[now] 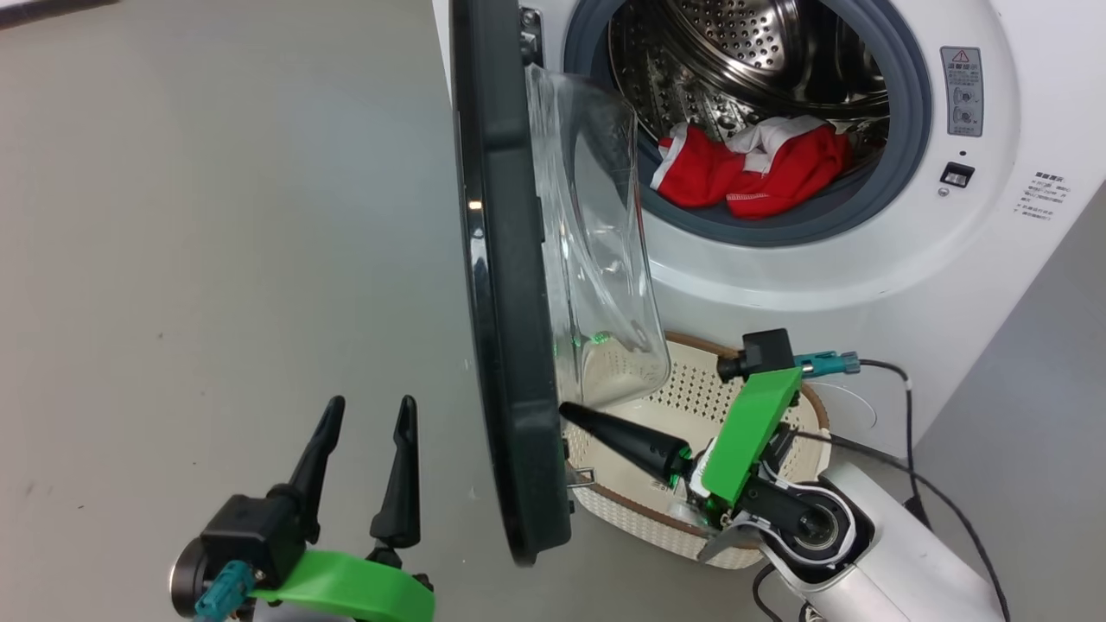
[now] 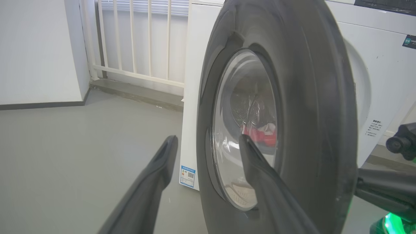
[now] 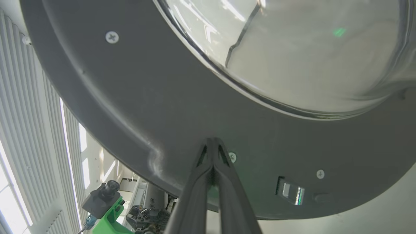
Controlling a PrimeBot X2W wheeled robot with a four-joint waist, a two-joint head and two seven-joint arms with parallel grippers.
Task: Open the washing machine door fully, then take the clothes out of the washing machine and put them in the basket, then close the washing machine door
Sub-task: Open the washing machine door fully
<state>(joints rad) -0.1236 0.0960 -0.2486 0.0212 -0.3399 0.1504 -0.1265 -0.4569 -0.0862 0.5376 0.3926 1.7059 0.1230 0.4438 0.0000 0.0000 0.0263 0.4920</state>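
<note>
The washing machine (image 1: 778, 276) stands with its black door (image 1: 505, 285) swung out edge-on toward me, the clear glass bowl (image 1: 596, 250) bulging on its inner side. Red and white clothes (image 1: 752, 168) lie at the drum's front lip and show through the window (image 2: 258, 133). The cream basket (image 1: 683, 406) sits on the floor under the opening. My right gripper (image 1: 566, 410) is shut, its tips against the door's inner face (image 3: 213, 140) near the lower rim. My left gripper (image 1: 367, 410) stands open left of the door, nothing between its fingers (image 2: 162, 169).
Grey floor (image 1: 216, 216) spreads left of the door. A white railing (image 2: 136, 42) and a wall stand behind the machine's side. A black cable (image 1: 907, 423) trails by the machine's lower right. A blue label (image 2: 188, 175) marks the washer's front panel.
</note>
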